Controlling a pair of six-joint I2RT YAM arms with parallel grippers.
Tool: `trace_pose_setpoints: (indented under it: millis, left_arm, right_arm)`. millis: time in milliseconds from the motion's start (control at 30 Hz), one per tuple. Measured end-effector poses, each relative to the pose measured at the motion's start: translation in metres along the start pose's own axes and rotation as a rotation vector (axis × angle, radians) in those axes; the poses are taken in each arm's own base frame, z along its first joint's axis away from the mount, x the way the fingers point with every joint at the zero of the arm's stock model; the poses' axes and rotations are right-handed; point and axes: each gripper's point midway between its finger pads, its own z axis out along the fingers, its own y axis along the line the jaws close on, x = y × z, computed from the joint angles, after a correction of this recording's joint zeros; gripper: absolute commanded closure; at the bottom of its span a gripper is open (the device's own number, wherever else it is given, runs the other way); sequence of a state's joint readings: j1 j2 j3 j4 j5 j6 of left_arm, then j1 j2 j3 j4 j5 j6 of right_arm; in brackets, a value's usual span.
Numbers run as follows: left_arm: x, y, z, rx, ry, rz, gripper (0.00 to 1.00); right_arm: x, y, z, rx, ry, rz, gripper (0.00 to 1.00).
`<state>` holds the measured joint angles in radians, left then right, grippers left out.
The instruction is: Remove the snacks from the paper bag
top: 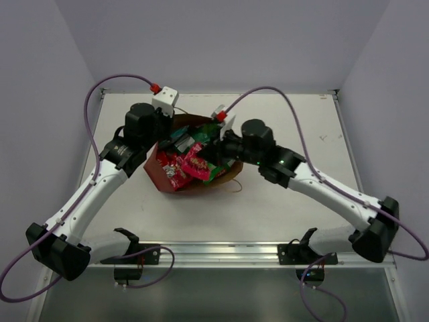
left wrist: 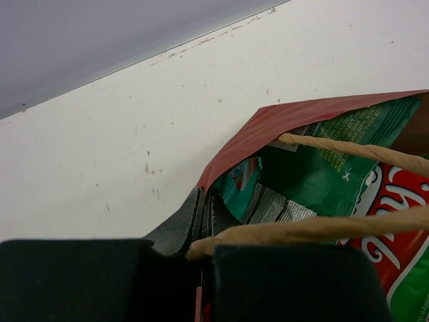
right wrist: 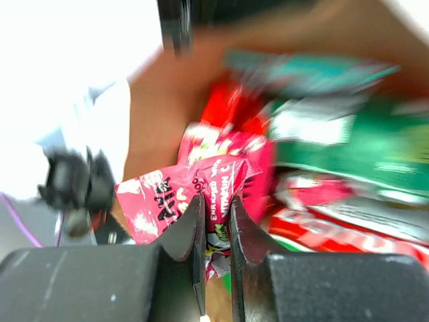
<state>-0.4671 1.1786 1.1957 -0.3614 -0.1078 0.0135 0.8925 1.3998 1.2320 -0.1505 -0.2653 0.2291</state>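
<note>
The paper bag [top: 161, 176] stands upright in the middle of the table with its mouth open, its red side showing, with red, green and teal snacks [top: 191, 161] inside. My left gripper [top: 159, 137] is shut on the bag's red edge [left wrist: 268, 121] by the string handle [left wrist: 315, 230]. A green and red packet [left wrist: 375, 174] shows inside. My right gripper [right wrist: 216, 213] is inside the bag's mouth, shut on a pink-red foil packet [right wrist: 201, 194]. Other red and green packets [right wrist: 348, 147] lie behind it, blurred.
The white table [top: 281, 201] has a raised rim at its back and sides. A metal rail [top: 221, 251] runs along the near edge between the arm bases. Purple cables loop above both arms.
</note>
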Motion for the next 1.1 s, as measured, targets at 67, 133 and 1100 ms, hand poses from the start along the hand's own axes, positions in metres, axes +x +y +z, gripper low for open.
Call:
trace_pose_setpoints:
  millis: [67, 133, 1100]
  left_arm:
    - [0.001, 0.003, 0.0, -0.02, 0.003, -0.005, 1.0]
    - [0.002, 0.006, 0.0, -0.037, 0.006, -0.009, 1.0]
    - [0.007, 0.009, 0.001, -0.06, 0.006, -0.013, 1.0]
  right_arm:
    - [-0.035, -0.009, -0.038, 0.064, -0.125, -0.013, 1.0]
    - [-0.065, -0.033, -0.081, 0.171, -0.254, -0.004, 1.0]
    - [0.066, -0.288, -0.14, 0.841, -0.132, 0.53, 0.2]
